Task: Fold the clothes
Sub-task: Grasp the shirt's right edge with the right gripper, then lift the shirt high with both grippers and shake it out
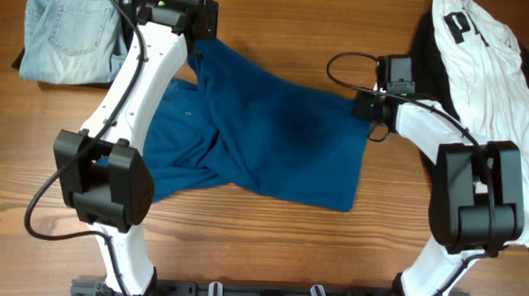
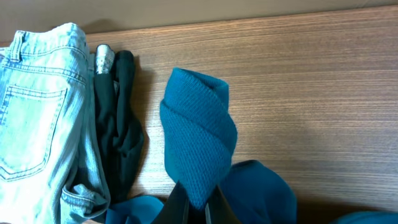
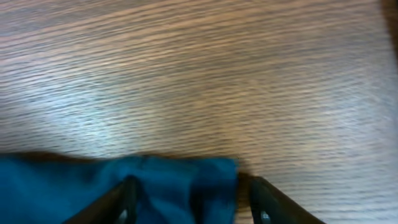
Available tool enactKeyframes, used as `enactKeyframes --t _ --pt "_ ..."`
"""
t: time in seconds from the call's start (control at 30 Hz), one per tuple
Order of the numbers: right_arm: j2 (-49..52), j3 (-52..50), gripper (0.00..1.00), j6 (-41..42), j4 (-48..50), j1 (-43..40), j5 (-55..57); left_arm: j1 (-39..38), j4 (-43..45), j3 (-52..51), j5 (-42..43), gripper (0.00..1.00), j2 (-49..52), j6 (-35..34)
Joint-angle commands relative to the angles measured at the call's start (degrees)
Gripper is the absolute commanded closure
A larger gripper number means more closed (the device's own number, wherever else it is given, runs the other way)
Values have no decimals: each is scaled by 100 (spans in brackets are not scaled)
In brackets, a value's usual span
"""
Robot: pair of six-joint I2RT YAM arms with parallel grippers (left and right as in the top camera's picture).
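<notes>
A large dark-blue shirt (image 1: 265, 134) lies spread and rumpled across the middle of the table. My left gripper (image 2: 198, 206) is shut on a bunched fold of the shirt (image 2: 199, 149) at its far left corner, close to the jeans. My right gripper (image 3: 193, 205) is open, its fingers straddling the shirt's right edge (image 3: 180, 180). In the overhead view the left gripper (image 1: 197, 49) is at the shirt's top left and the right gripper (image 1: 368, 113) at its right edge.
Pale denim jeans (image 1: 67, 24) lie at the far left over a black piece (image 2: 118, 124). A white black-printed shirt (image 1: 491, 69) lies over black fabric at the far right. Bare wooden table (image 1: 287, 240) shows along the front.
</notes>
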Motion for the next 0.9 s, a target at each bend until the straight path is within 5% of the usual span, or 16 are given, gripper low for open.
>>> enactKeyframes --t 0.0,0.03,0.13,0.43,0.63,0.87 --pt "391 -109 69 125 -66 190 -323 11 -7 26 31 96 -85 -59" --pt "391 -109 81 120 -15 190 -330 11 -7 26 33 96 -85 -59" --pt "389 -76 96 -9 116 177 -330 11 7 26 52 96 -85 -144" --pt "-562 1716 96 -892 -1239 -168 -444 22 179 227 -166 96 -649 -138" --pt "-1766 3989 96 -1550 -2929 -748 -866 24 389 332 -417 96 -2186 203" --pt "-3016 5230 96 -1585 -3786 -1209 -868 22 667 332 -595 96 -3775 205"
